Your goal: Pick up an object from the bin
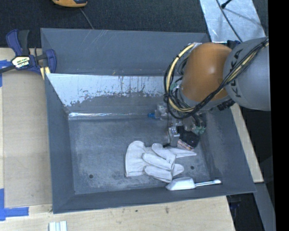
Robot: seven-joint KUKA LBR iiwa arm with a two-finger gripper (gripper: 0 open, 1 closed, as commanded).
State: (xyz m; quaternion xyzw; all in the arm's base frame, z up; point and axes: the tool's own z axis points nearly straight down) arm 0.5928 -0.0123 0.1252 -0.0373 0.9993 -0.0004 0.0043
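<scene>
2 things front-right: white glove (148, 161) at end of arm (250, 80), white brush (184, 184) beside; grip state unclear.

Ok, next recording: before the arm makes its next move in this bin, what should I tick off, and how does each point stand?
1. Gripper inside the bin, clear of its walls: ok.
2. A thing within reach: ok, a small dark object lies right beside the gripper.
3. Grasp already made: cannot tell.
4. White glove clear of the gripper: not ok, its upper edge lies close by and might snag.
5. White brush-like tool out of the way: ok, it lies by the near wall.
</scene>
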